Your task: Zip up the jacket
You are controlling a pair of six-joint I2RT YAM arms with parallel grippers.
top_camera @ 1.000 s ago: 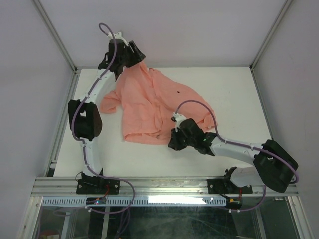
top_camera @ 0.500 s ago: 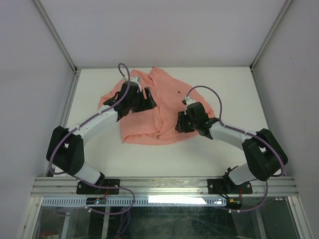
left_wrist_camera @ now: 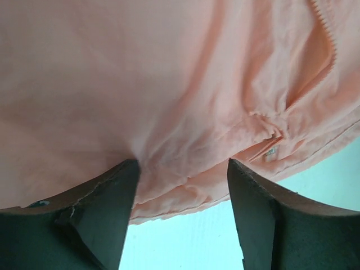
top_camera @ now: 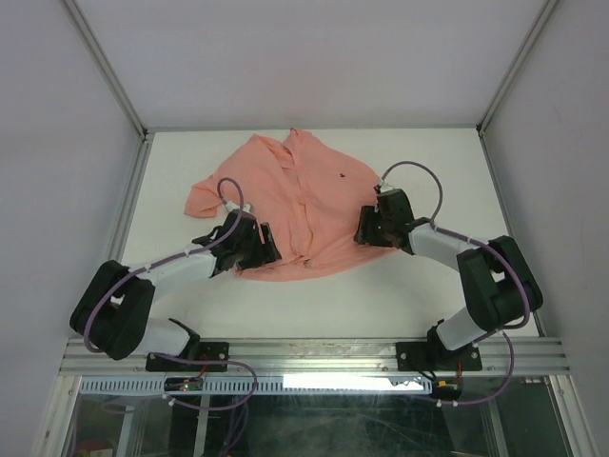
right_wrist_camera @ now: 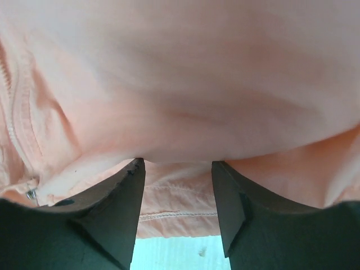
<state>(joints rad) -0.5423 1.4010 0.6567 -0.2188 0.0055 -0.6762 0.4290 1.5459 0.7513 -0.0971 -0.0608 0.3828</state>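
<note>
The salmon-pink jacket (top_camera: pixel 295 195) lies spread on the white table, collar at the back, with a tiny dark chest mark (top_camera: pixel 340 175). My left gripper (top_camera: pixel 264 249) is low at the jacket's near left hem. In the left wrist view the gripper (left_wrist_camera: pixel 183 164) is open, with the jacket's hem (left_wrist_camera: pixel 185 191) between its fingers and the zipper teeth (left_wrist_camera: pixel 325 34) at the upper right. My right gripper (top_camera: pixel 367 228) is at the right hem. In the right wrist view it (right_wrist_camera: pixel 177 165) is open against the jacket (right_wrist_camera: pixel 185 84), whose stitched hem (right_wrist_camera: pixel 177 214) runs between the fingers.
The table (top_camera: pixel 428 162) is white, with metal frame posts at the back corners and a metal rail along the near edge (top_camera: pixel 314 357). White walls close in the sides. A small metal zipper part (left_wrist_camera: pixel 271 151) shows near the hem, another at the left in the right wrist view (right_wrist_camera: pixel 31 195).
The left arm swung from the back of the table down to the near left hem. The right gripper moved right and back to the right hem. The jacket now lies flatter.
</note>
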